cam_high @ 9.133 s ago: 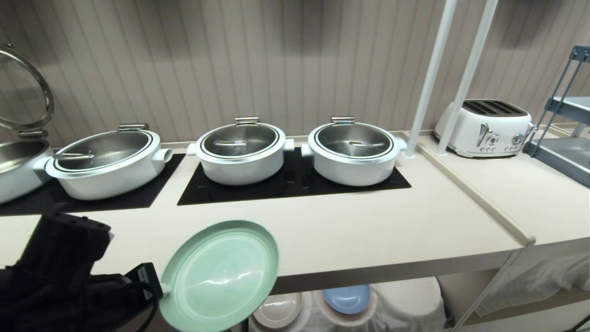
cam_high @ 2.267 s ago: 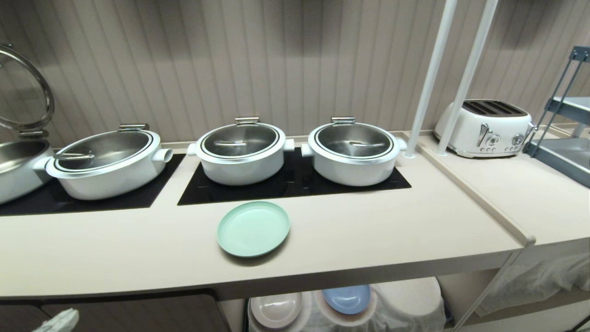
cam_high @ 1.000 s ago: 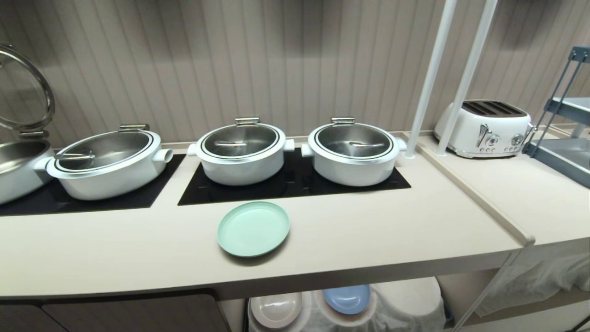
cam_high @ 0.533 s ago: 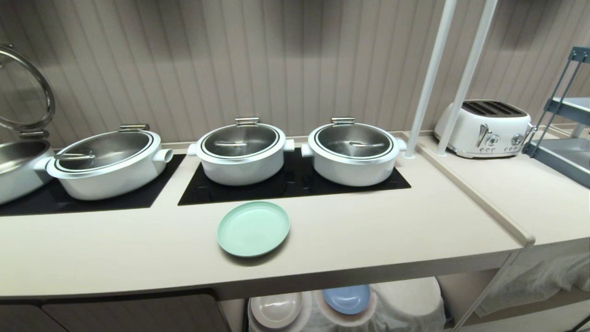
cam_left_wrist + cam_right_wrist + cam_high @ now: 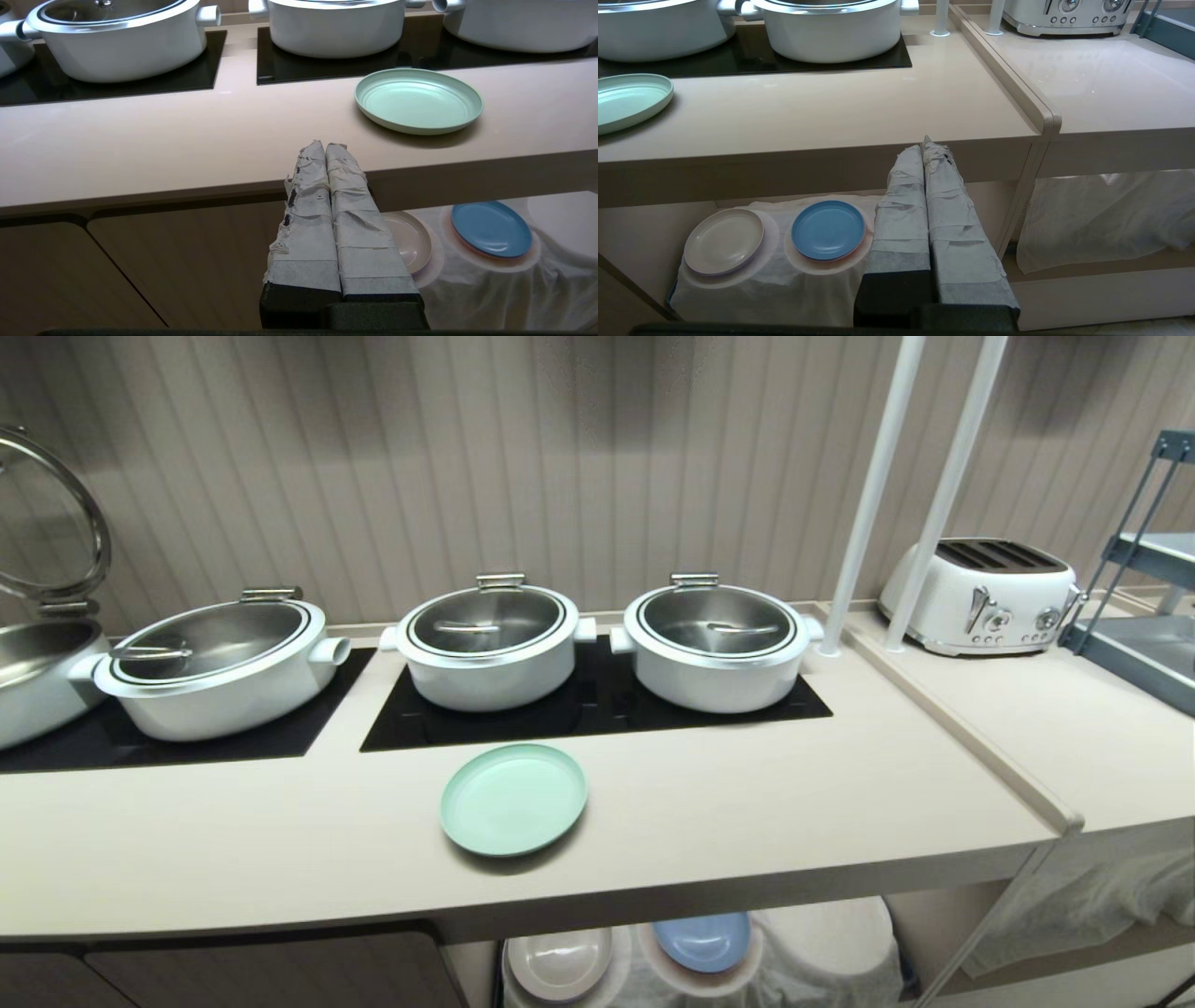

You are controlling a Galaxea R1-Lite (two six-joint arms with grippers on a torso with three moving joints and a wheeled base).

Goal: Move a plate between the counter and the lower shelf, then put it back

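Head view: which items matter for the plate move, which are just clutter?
Job:
mint-green plate, flat on the counter
lower shelf
left gripper, shut, empty
right gripper, shut, empty

Bystanders:
three lidded white pots
toaster
blue plate and cream plate
grey-blue rack

No readable text, labels, brands or numbers anywhere in view.

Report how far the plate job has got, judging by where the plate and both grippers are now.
Done: the mint-green plate lies flat on the counter, in front of the cooktop. In hand: nothing; left gripper and right gripper are shut, empty, below the counter edge. Left: nothing visible; whether it visited the lower shelf can't be told.
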